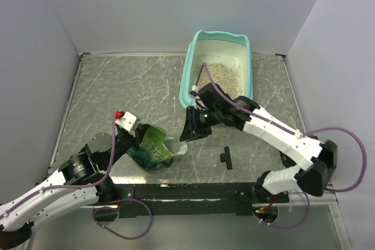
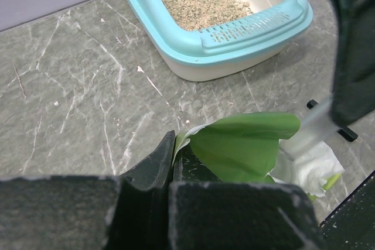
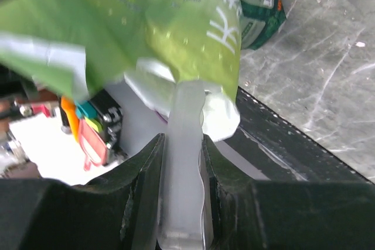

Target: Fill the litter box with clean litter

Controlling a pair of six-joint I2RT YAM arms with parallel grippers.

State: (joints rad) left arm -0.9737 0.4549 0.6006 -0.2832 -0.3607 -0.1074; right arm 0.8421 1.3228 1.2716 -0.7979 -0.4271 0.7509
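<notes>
Your grey marbled surface (image 1: pixel 117 86) sits between pale walls (image 1: pixel 146 4); left pincer (image 2: pixel 173 156) clenches the green pouch and right pincer (image 3: pixel 181 144) a translucent scoop; the right arm (image 1: pixel 275 130) hides the litter box (image 1: pixel 249 51) at its near rim.

We see smooth teal plastic on the litter box (image 1: pixel 220 33), matt grainy clean litter (image 1: pixel 225 71), a glossy crinkled green pouch (image 1: pixel 153 150), and a veined, scuffed stone-look table (image 1: pixel 117 86).

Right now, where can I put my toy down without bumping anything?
The biggest bare patch of table lies far left, between the left wall, the litter box and the green pouch. A thin strip runs right of the box. The near middle is crowded: the left gripper pinches the pouch, the right gripper holds a translucent scoop, and a small black piece lies there.
</notes>
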